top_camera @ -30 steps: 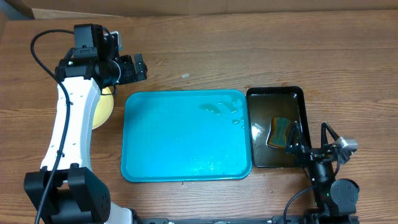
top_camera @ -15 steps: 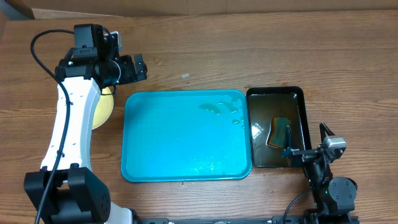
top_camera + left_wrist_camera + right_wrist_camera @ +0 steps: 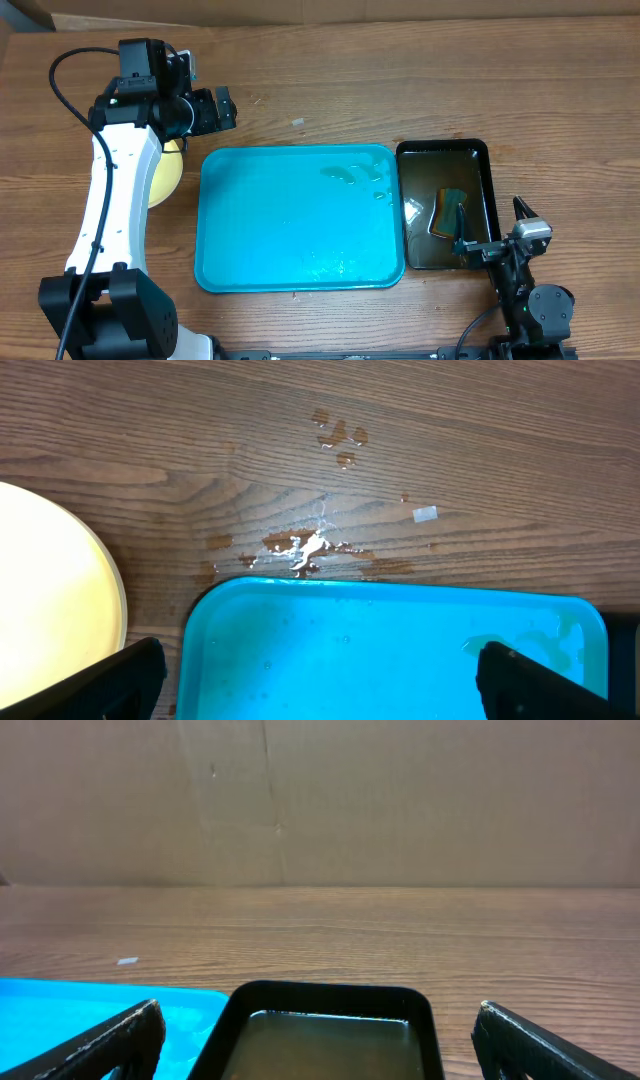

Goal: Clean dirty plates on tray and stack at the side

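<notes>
One pale yellow plate (image 3: 168, 176) overhead, on the table left of the turquoise tray (image 3: 280, 230), half under the left arm. Left gripper (image 3: 212, 108) sits beyond the tray's far-left corner. Right gripper (image 3: 488, 228) is at the black tray (image 3: 445, 146), sponge (image 3: 452, 210) inside.
Left wrist: jaws wide apart, empty; plate just beside tray.
Right wrist: jaws wide, holding nothing.

Wooden table (image 3: 400, 90) carries turquoise tray (image 3: 290, 220), black water tray (image 3: 443, 145) and yellow plate (image 3: 168, 178).
</notes>
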Controlling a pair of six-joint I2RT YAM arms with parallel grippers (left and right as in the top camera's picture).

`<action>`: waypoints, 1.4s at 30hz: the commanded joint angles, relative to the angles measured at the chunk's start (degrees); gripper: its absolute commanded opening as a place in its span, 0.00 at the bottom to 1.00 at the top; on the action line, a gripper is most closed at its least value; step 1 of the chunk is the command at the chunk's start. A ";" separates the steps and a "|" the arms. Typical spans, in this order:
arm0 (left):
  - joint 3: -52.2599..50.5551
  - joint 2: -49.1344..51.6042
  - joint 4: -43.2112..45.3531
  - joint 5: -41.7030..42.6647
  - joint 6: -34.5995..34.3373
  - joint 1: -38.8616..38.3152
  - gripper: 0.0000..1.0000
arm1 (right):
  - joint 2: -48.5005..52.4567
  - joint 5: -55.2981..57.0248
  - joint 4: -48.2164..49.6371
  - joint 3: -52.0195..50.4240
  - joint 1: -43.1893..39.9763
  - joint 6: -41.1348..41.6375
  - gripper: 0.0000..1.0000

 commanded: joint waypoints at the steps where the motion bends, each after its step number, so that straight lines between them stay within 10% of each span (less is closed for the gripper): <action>1: 0.55 0.20 0.09 -0.31 0.42 -0.17 1.00 | -0.63 -0.33 0.22 -0.61 -0.37 -1.31 1.00; 42: 0.33 -0.70 0.09 -0.33 0.42 -0.20 1.00 | -0.63 -0.31 0.22 -0.61 -0.42 -1.31 1.00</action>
